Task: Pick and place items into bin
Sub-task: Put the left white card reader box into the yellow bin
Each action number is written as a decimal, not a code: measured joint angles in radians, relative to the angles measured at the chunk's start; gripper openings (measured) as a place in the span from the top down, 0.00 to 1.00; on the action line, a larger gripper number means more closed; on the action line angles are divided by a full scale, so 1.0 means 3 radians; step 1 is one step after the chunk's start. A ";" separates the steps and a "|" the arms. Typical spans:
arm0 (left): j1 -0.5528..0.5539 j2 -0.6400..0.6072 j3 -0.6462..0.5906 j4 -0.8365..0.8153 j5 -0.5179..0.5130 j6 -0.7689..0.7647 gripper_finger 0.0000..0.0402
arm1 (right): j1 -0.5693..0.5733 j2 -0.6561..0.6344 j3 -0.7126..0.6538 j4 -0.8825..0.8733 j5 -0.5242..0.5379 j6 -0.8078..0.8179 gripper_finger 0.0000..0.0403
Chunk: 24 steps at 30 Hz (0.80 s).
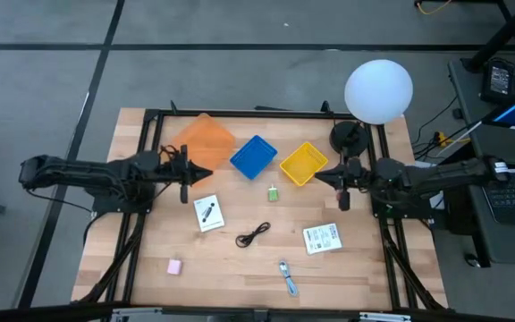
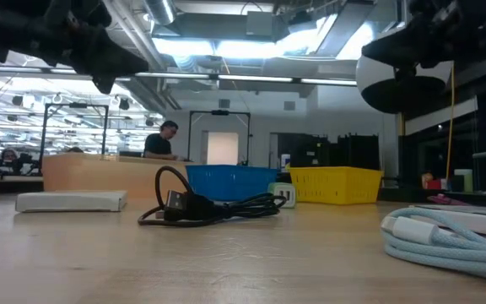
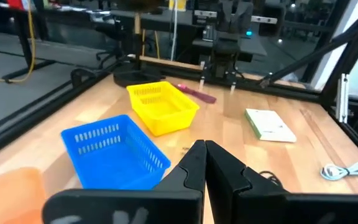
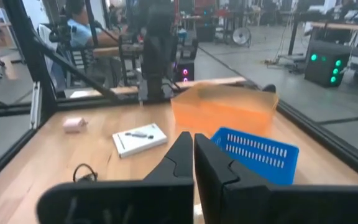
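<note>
Desk (image 1: 150,250): pale wooden planks inside a black metal frame.
Left pincer (image 1: 184,175): hovers over the far left of the desk beside the orange bin; its two dark fingers (image 3: 194,168) are pressed together and hold nothing.
Right pincer (image 1: 343,182): hovers at the far right, just right of the yellow bin; fingers (image 4: 188,158) closed tight, empty.
Orange bin (image 1: 202,140): translucent plastic, smooth walls, far left.
Blue bin (image 1: 254,156): slotted plastic basket, far middle.
Yellow bin (image 1: 303,164): slotted plastic basket, right of the blue one.
Tiny green piece (image 1: 274,192): lies just near of the blue and yellow bins.
White card (image 1: 208,213): flat rectangle with a dark mark, left of centre.
Black coiled cable (image 1: 253,234): loose loop, middle of the desk.
White printed packet (image 1: 322,237): flat, right of the cable.
Pink block (image 1: 174,266): small cube, near left.
Light blue cable: bundled, near edge, centre.
White ball (image 1: 378,90): smooth sphere on a black stand at the far right corner.
</note>
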 joint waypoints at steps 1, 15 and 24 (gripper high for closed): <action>-0.0037 0.0053 0.0000 0.0071 -0.0019 0.0003 1.00 | 0.0000 0.0069 0.0017 0.0081 -0.0001 -0.0020 1.00; -0.0561 0.0804 0.0436 0.0024 -0.0123 0.0166 1.00 | 0.0000 0.1112 0.0449 0.0335 -0.0009 -0.0324 1.00; -0.1005 0.1312 0.0823 -0.0757 -0.0743 -0.0002 1.00 | 0.0009 0.1801 0.0768 0.0347 -0.0187 -0.0334 0.90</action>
